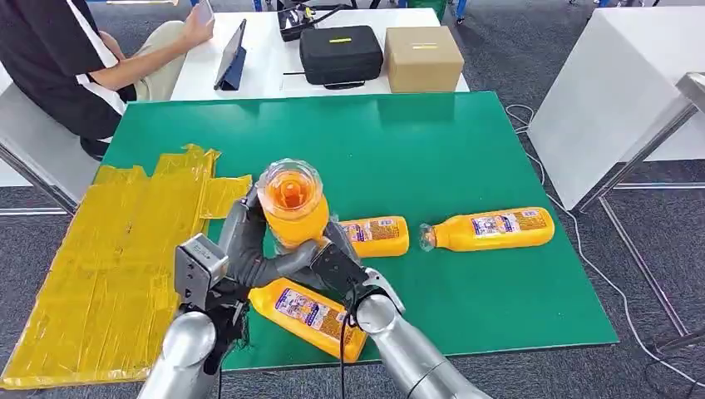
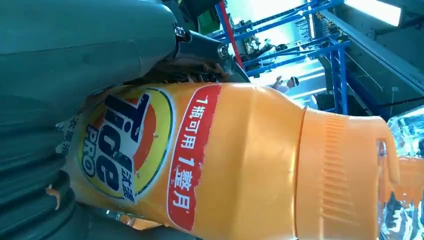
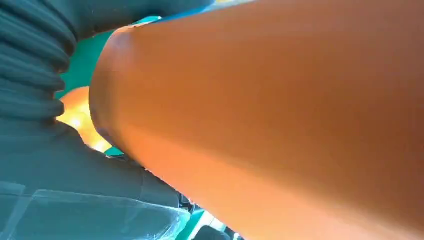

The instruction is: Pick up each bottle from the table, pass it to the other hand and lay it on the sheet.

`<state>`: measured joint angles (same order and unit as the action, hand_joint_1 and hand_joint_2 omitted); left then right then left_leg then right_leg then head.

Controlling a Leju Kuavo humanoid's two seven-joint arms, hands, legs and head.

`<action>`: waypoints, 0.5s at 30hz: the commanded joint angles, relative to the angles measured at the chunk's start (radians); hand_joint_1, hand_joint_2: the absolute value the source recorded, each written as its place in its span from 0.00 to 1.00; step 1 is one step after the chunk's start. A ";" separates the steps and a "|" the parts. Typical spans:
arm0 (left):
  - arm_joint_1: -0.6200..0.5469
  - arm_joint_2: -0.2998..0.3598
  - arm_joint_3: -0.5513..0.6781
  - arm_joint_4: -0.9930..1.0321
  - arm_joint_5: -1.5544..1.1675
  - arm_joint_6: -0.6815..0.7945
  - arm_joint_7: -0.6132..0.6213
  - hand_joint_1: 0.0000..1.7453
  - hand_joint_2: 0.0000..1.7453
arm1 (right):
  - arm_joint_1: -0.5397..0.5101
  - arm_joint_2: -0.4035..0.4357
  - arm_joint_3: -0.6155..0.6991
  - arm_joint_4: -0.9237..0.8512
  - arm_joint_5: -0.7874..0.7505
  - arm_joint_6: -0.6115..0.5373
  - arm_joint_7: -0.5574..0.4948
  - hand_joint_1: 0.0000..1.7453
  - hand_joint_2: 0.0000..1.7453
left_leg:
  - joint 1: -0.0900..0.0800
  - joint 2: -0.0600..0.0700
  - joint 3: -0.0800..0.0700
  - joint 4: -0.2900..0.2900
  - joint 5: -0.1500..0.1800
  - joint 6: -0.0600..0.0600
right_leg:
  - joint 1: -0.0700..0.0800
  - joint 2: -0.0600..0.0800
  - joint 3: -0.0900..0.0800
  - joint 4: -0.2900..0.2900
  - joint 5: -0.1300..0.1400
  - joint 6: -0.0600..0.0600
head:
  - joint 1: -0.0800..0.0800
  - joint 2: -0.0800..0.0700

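Observation:
An orange detergent bottle (image 1: 291, 204) stands upright in the air over the green mat (image 1: 465, 158), its clear cap toward me. My left hand (image 1: 237, 249) wraps its left side and my right hand (image 1: 337, 268) grips its lower right side, so both hold it. The left wrist view shows the labelled bottle (image 2: 240, 160) against my left hand (image 2: 75, 50). Close to my right hand (image 3: 40, 100), the bottle (image 3: 275, 125) looms large. Three more orange bottles lie on the mat: one below my hands (image 1: 308, 316), one mid-mat (image 1: 378, 237), one to the right (image 1: 490, 230). The yellow sheet (image 1: 108, 258) lies at the left.
A person (image 1: 75, 58) sits at the far left beside a white table carrying a tablet (image 1: 231, 58), a black case (image 1: 341, 54) and a cardboard box (image 1: 422, 58). Another white table (image 1: 623, 91) stands at the right, with cables on the floor.

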<state>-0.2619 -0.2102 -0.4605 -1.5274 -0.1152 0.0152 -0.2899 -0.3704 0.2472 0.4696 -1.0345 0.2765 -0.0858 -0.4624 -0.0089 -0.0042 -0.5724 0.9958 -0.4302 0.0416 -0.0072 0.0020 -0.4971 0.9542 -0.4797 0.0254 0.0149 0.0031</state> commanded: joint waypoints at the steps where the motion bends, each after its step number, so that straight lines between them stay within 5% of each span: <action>1: 0.010 0.018 0.118 0.032 0.013 0.025 -0.055 1.00 1.00 | 0.088 -0.059 -0.034 -0.253 0.083 -0.049 0.026 0.00 1.00 | 0.001 -0.001 0.002 -0.001 -0.001 -0.003 | 0.001 -0.002 0.003 -0.002 -0.001 -0.001 | 0.000 0.000; 15: 0.015 0.010 0.132 0.027 0.013 0.005 -0.061 1.00 1.00 | 0.098 -0.060 -0.044 -0.273 0.087 -0.035 0.044 0.00 1.00 | 0.001 -0.001 -0.001 0.000 0.000 -0.002 | 0.000 -0.001 0.000 -0.001 0.000 0.000 | 0.000 0.000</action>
<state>-0.2279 -0.2090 -0.3559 -1.5232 -0.1026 0.0229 -0.3513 -0.2630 0.2163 0.4417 -1.2940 0.3651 -0.1247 -0.4238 -0.0089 -0.0043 -0.5741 0.9957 -0.4302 0.0415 -0.0072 0.0019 -0.4987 0.9542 -0.4797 0.0254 0.0149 0.0031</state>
